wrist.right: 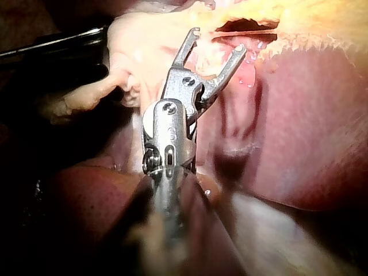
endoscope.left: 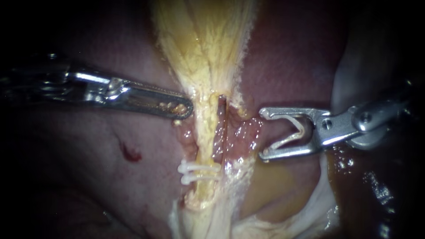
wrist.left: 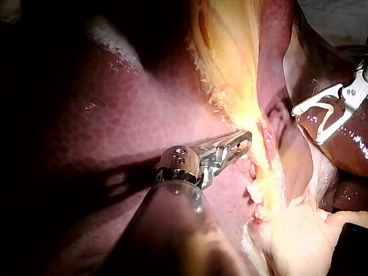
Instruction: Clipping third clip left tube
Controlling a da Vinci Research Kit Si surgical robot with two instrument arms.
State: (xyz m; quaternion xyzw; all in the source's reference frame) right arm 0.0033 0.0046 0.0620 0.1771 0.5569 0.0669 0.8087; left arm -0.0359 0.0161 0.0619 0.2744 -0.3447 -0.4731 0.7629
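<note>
Endoscope view: approaching; my right instrument (endoscope.left: 264, 133), jaws wide holding a loaded clip (endoscope.left: 287, 140), stands beside the left tube (endoscope.left: 204, 132); next, straddle it.

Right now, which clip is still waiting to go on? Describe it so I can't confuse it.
Find the yellow tube down the middle of the endoscope view, then look right to the right instrument, its jaws spread wide. The clip sits between those jaws, clear of the tube. It is an open white V, while the two clips lower down lie closed across the tube.
</note>
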